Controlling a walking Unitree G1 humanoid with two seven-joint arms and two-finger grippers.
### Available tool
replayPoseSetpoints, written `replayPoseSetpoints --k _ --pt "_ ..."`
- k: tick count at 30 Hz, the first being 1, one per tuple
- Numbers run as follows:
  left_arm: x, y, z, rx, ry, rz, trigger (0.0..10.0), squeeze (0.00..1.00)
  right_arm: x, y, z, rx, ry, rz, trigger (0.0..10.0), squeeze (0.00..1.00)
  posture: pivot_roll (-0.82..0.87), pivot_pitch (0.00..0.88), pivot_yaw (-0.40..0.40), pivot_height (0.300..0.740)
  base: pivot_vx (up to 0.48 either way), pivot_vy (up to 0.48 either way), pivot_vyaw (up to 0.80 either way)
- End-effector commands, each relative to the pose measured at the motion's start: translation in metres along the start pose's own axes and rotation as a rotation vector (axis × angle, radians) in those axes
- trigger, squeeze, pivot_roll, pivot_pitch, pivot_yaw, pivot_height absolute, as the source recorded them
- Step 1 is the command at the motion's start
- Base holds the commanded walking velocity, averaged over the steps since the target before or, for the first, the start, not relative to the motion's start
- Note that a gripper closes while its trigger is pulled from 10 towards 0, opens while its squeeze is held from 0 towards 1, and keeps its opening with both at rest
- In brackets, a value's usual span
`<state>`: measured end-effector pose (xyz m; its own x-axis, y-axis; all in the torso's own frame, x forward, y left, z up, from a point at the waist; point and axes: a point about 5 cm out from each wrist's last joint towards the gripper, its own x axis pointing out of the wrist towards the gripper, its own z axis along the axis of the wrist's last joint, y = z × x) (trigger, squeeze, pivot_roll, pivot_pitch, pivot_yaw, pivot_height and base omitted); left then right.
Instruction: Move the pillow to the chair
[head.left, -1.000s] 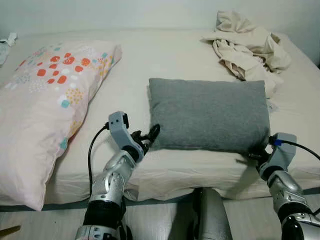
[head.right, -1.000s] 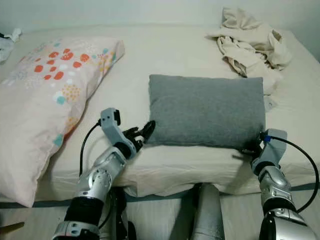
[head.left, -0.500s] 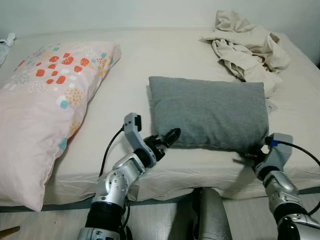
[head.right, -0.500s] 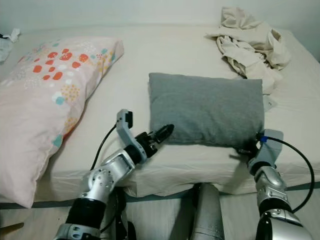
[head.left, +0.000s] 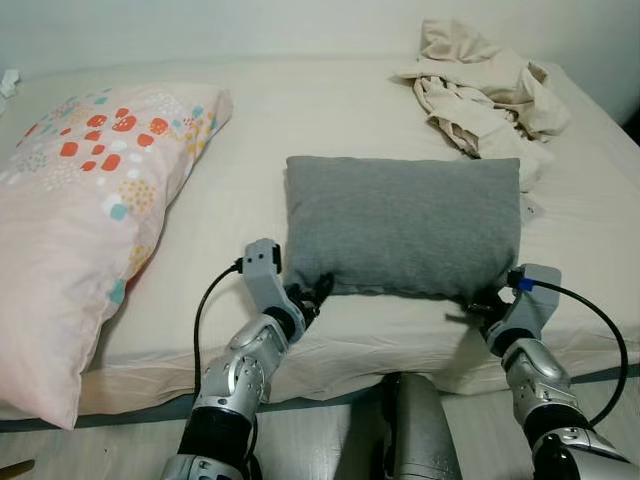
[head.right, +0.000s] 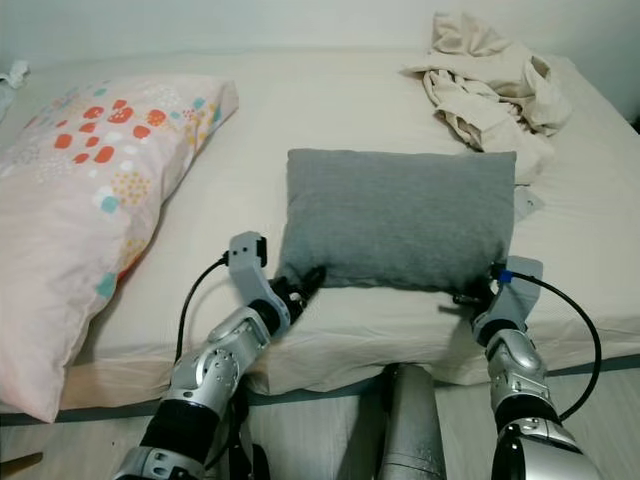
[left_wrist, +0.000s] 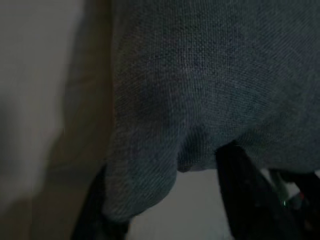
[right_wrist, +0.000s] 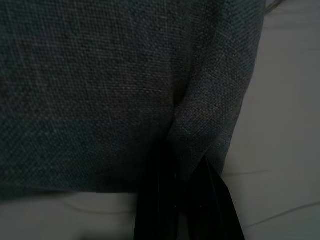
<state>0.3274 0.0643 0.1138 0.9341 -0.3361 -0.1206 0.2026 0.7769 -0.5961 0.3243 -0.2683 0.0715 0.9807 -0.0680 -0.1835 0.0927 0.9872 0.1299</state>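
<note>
Bed (head.left: 330, 110) supports the grey pillow (head.left: 405, 225), long axis crosswise. Left gripper (head.left: 318, 290) straddles its near-left corner, unclosed; right gripper (head.left: 478, 303) pinches its near-right corner.

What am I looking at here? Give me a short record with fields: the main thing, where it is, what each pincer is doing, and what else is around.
main thing: grey pillow
place: flat on the bed, near its front edge
left pincer: at the pillow's near left corner, fingers open around the fabric
right pincer: at the near right corner, fingers pinching a fold
nearby: spotted pillow to the left, crumpled beige cloth at the back right
</note>
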Motion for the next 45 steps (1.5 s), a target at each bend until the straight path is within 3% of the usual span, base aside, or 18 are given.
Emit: replayPoseSetpoints --k 1,9,15,16,19,21,25,31,33,36,41,42,43,45 --pt "0.001 -0.003 -0.007 -0.067 -0.014 0.015 0.0 0.00 -0.003 0.021 -0.025 -0.004 0.098 0.106 0.0 0.00 0.10 0.259 0.026 0.573 0.000 0.000 0.00" --pt "0.000 0.002 0.001 -0.089 -0.047 0.003 0.0 0.00 -0.003 0.024 -0.024 -0.018 0.091 0.117 0.0 0.00 0.09 0.258 0.024 0.573 0.000 0.000 0.00" --pt "-0.006 0.022 0.022 -0.028 -0.134 0.053 0.0 0.00 0.002 0.046 -0.017 -0.064 0.043 0.208 0.0 0.00 0.05 0.218 0.013 0.573 0.000 0.000 0.00" --pt "-0.012 0.039 0.036 0.038 -0.184 0.098 0.0 0.00 0.006 0.061 -0.007 -0.086 -0.020 0.242 0.0 0.00 0.04 0.200 0.007 0.573 0.000 0.000 0.00" --pt "-0.019 0.052 0.048 0.092 -0.222 0.124 0.0 0.00 0.010 0.074 0.007 -0.102 -0.087 0.263 0.0 0.00 0.01 0.178 0.000 0.573 0.000 0.000 0.00" --pt "-0.019 0.052 0.048 0.092 -0.222 0.124 0.0 0.00 0.010 0.074 0.007 -0.102 -0.087 0.263 0.0 0.00 0.01 0.178 0.000 0.573 0.000 0.000 0.00" --pt "-0.038 0.078 0.065 0.180 -0.294 0.207 0.0 0.00 0.019 0.124 0.043 -0.190 -0.235 0.415 0.0 0.00 -0.02 0.143 -0.015 0.573 0.000 0.000 0.00" --pt "-0.046 0.087 0.062 0.214 -0.292 0.252 0.0 0.00 0.016 0.142 0.035 -0.229 -0.215 0.486 0.0 0.00 -0.02 0.119 -0.020 0.573 0.000 0.000 0.00" --pt "-0.055 0.095 0.060 0.232 -0.289 0.284 0.0 0.00 0.013 0.150 0.026 -0.223 -0.199 0.508 0.0 0.00 -0.02 0.110 -0.016 0.573 0.000 0.000 0.00" --pt "-0.061 0.101 0.057 0.248 -0.273 0.296 0.0 0.00 0.009 0.152 0.017 -0.218 -0.177 0.513 0.0 0.00 -0.02 0.108 -0.016 0.573 0.000 0.000 0.00" --pt "-0.059 0.096 0.049 0.299 -0.236 0.272 0.0 0.00 0.005 0.144 0.005 -0.218 -0.139 0.482 0.0 0.00 -0.01 0.100 -0.021 0.573 0.000 0.000 0.00" --pt "-0.056 0.093 0.046 0.325 -0.229 0.266 4.6 0.00 0.004 0.139 0.000 -0.244 -0.135 0.453 9.2 0.00 -0.01 0.091 -0.019 0.573 0.000 0.000 0.00" --pt "-0.054 0.091 0.043 0.355 -0.216 0.276 10.0 0.00 0.003 0.133 -0.006 -0.271 -0.107 0.418 10.0 0.00 -0.02 0.088 -0.016 0.573 0.000 0.000 0.00" --pt "-0.051 0.090 0.036 0.374 -0.197 0.298 10.0 0.00 0.001 0.125 -0.016 -0.308 -0.072 0.357 10.0 0.00 -0.02 0.080 -0.008 0.573 0.000 0.000 0.00"
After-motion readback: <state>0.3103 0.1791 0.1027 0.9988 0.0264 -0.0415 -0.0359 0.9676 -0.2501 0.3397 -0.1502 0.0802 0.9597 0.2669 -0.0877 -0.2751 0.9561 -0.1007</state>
